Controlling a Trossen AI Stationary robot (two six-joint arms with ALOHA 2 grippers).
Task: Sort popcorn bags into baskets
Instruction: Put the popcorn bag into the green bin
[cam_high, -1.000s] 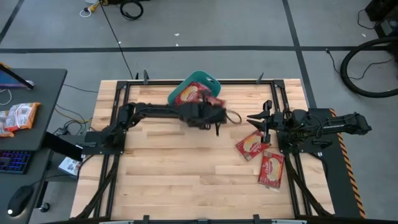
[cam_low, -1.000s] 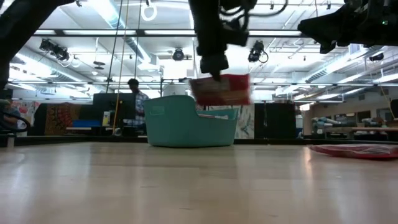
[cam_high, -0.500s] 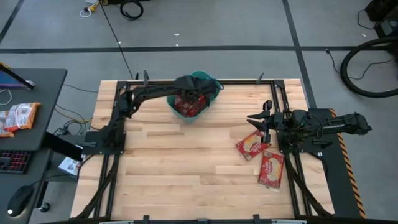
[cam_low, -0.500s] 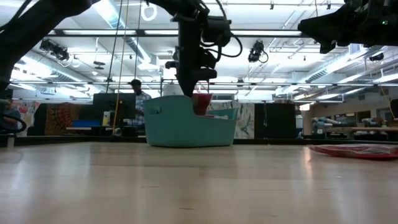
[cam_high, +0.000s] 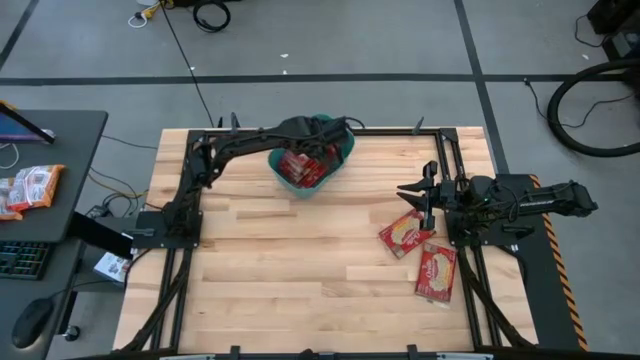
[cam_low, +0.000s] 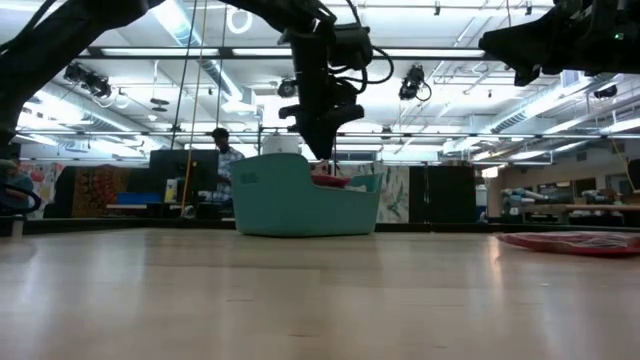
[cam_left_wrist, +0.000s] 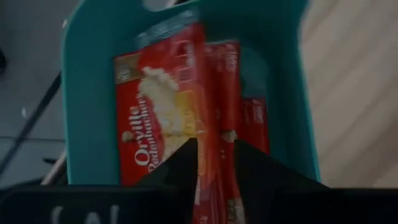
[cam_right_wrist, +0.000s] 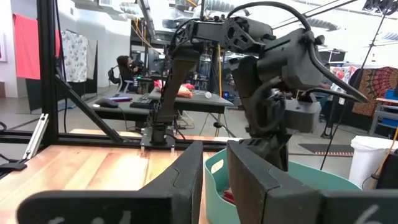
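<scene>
Careful: your left gripper (cam_left_wrist: 213, 163) hangs over the teal basket (cam_high: 340, 155) with fingers apart around an upright popcorn bag (cam_left_wrist: 163, 109), so lifting carelessly could snag it and drag it back out.

A light wooden slatted table (cam_high: 300, 260) carries a teal basket (cam_high: 335, 160) at its far edge, directly beneath the left arm's jaws. Two red popcorn bags (cam_high: 405, 233) (cam_high: 436, 273) lie flat just below the right arm's jaws, touching each other.
</scene>
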